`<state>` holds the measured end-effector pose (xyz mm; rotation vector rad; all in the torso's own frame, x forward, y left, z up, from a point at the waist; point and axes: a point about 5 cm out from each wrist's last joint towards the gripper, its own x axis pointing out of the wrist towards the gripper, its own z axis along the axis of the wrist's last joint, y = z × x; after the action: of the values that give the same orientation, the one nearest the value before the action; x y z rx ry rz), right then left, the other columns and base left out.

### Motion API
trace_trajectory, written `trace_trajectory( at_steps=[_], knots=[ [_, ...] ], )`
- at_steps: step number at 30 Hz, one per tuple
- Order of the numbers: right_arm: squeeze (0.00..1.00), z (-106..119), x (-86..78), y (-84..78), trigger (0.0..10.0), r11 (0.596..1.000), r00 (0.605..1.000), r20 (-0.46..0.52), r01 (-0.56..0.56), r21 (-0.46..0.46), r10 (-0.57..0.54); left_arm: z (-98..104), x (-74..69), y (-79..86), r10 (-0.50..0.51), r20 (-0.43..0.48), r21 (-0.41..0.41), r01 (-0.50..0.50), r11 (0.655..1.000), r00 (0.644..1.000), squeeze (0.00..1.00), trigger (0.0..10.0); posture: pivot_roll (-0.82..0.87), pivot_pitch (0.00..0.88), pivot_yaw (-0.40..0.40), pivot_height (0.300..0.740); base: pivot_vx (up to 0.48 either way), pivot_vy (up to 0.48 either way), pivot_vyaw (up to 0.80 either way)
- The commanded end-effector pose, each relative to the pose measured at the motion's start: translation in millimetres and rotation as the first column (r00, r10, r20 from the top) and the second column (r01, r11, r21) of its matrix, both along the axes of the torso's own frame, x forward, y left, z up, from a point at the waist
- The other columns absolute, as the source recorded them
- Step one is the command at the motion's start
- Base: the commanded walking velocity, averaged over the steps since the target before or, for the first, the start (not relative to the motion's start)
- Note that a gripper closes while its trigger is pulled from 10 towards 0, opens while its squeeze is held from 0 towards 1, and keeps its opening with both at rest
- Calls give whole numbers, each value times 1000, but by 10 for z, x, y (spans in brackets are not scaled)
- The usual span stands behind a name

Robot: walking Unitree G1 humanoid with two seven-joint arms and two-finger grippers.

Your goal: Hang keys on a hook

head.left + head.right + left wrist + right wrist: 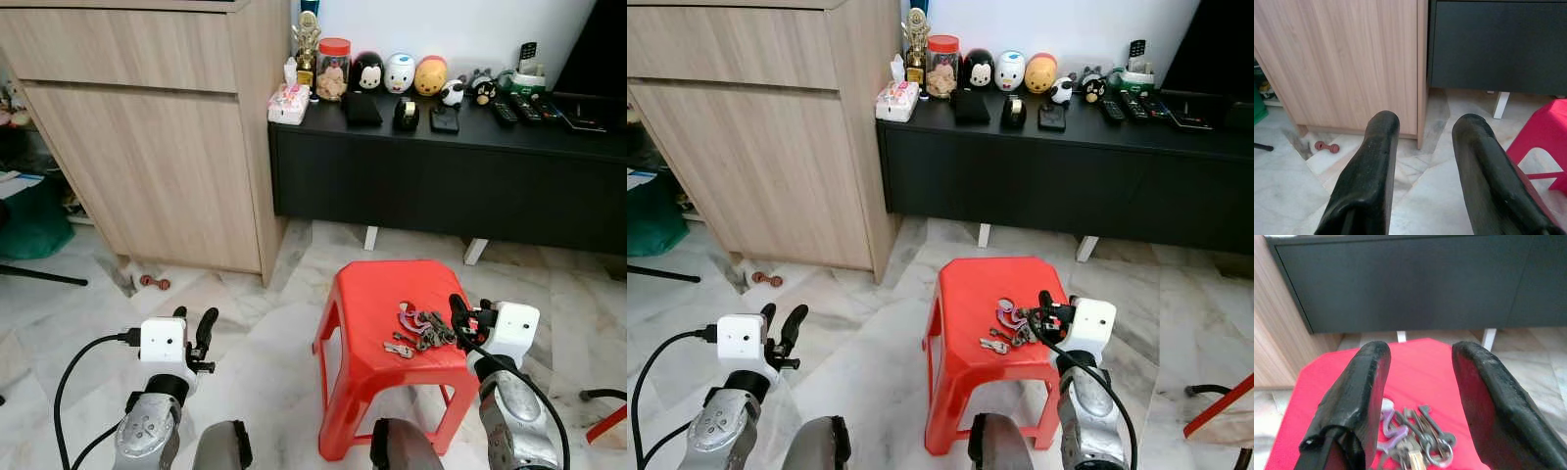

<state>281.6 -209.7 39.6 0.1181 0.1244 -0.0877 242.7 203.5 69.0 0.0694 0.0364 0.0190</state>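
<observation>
I am looking down at a red stool (382, 323) on the pale marble floor (255, 343). I will use the stool as my marker.

The keys (419, 331) lie in a small bunch on top of the stool, near its right edge. They are a mix of grey metal keys on a ring with a purple piece among them.

My right hand (458, 315) is at the right edge of the stool, just beside the keys. In the right wrist view its two black fingers (1359, 396) stand wide apart, with the keys (1418, 435) lying low between them on the red seat. It has hold of nothing.

My left hand (196, 328) is well to the left of the stool, over the floor. Its fingers (1371, 166) are spread apart too, and it carries nothing.

Behind the stool stands a long black cabinet (441, 181). On its top sit a jar with a red lid (333, 69), round toy heads (400, 72) and some remotes (519, 108). To the left of the stool, and further back, is a tall wooden cupboard (147, 147). A small red thing (154, 282) lies on the floor at the foot of the cupboard.
</observation>
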Motion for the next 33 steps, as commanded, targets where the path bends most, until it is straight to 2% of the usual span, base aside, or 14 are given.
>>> trace_trajectory(
  at_steps=[1,12,22,33],
  knots=[
    [0,52,45,2,10000,1000,1000,18,0,-4,0,13,20,3,4,9,0,-4,1000,1000,0,10000,22,0,-78,589,266,0,0],
    [0,-13,5,106,10000,1000,1000,-7,-24,8,24,1,8,-26,-17,2,6,17,1000,1000,0,10000,24,0,-72,589,282,0,0],
    [0,-31,-8,28,10000,1000,1000,-26,-3,-3,3,-6,-28,-28,-11,2,2,11,1000,1000,0,10000,28,0,-86,589,308,0,0],
    [0,-37,9,57,10000,1000,999,-39,-20,-2,20,-10,-30,-33,0,7,-10,0,1000,1000,0,10000,31,0,-95,589,309,0,0]
  ],
)
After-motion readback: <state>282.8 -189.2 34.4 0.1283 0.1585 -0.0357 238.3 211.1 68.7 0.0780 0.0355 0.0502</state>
